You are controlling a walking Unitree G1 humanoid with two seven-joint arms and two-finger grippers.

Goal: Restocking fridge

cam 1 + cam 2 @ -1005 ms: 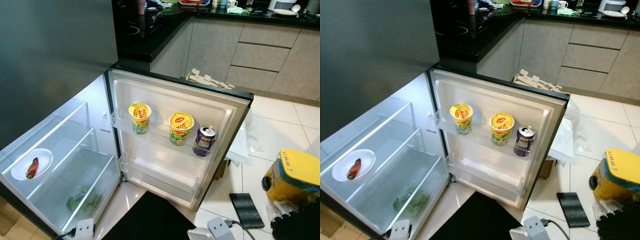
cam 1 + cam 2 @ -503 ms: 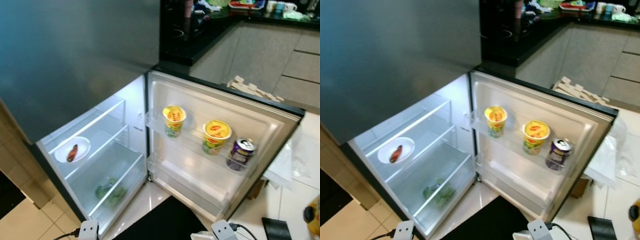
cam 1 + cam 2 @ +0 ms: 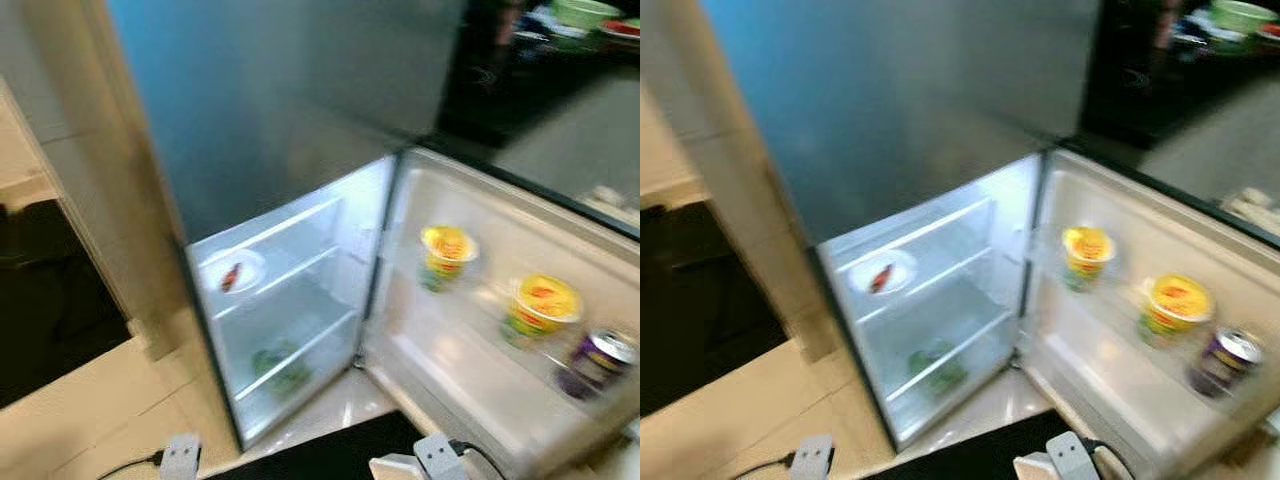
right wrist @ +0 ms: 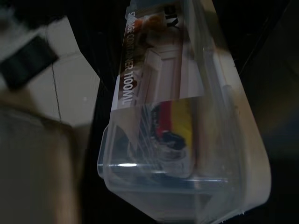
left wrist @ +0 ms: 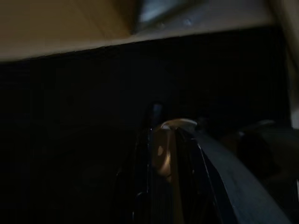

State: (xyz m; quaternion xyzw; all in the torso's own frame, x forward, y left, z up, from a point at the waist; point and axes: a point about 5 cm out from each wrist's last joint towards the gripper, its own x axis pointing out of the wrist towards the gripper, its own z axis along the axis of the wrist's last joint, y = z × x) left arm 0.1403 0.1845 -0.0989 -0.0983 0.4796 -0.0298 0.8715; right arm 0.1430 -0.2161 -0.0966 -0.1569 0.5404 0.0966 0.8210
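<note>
The fridge's lower compartment stands open and lit. A white plate with a small red piece of food lies on its upper shelf, and some greens lie in the drawer below. The open door carries two yellow noodle cups and a purple can on its rack. In the right wrist view a clear plastic storage container with a printed label sits close along my right gripper, which is shut on it. The left wrist view is very dark; my left gripper hangs low over a black floor mat.
The closed grey upper fridge door rises above the compartment. A beige wall panel and a dark floor mat lie to the left. A black mat is on the pale floor before the fridge. A dark kitchen counter is at the far right.
The camera has swung to the left, so the fridge and its door have slid to the right in the picture and are blurred. Nothing in the fridge has moved.
</note>
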